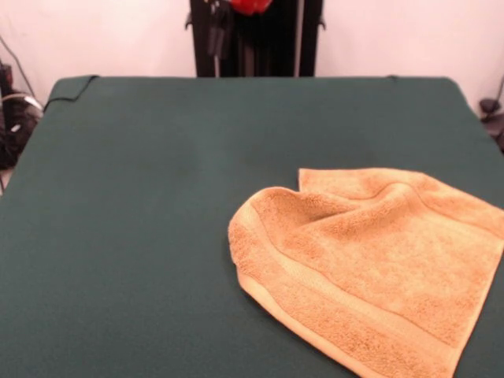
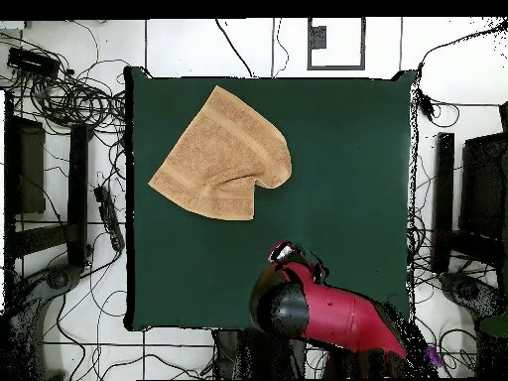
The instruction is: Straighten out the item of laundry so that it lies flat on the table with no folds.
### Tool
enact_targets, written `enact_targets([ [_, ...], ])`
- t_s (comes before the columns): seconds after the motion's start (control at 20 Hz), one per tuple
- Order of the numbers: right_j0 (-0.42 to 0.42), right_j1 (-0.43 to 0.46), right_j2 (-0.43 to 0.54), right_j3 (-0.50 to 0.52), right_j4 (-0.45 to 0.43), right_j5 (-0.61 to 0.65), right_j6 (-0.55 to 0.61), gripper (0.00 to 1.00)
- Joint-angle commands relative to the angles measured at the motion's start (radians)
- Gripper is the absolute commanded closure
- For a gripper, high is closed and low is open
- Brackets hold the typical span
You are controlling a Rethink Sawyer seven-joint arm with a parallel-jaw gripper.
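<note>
The orange-tan towel (image 1: pixel 370 260) lies on the dark green table (image 1: pixel 142 205), at the near right in the front view. Its left part is folded over into a rounded edge, with a crease running toward the far corner. A woven border band runs along its near left edge. In the overhead view the towel (image 2: pixel 220 154) sits in the table's (image 2: pixel 337 149) upper left part, its right corner rounded by the fold. The red arm is drawn back over the table's bottom edge, and its gripper (image 2: pixel 283 254) hangs well clear of the towel. No tag shows.
The black pedestal (image 1: pixel 256 38) stands at the table's far side. Cables (image 2: pixel 69 94) and dark equipment (image 2: pixel 466 189) lie on the floor around the table.
</note>
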Motion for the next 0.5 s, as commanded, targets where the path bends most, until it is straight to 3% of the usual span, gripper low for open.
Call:
enact_targets([
  [0.05, 0.033, 0.205, -0.014, 0.057, 0.101, -0.131, 0.276, 1.0],
  [0.5, 0.114, 0.348, -0.017, -0.032, 0.269, -0.192, 0.299, 1.0],
])
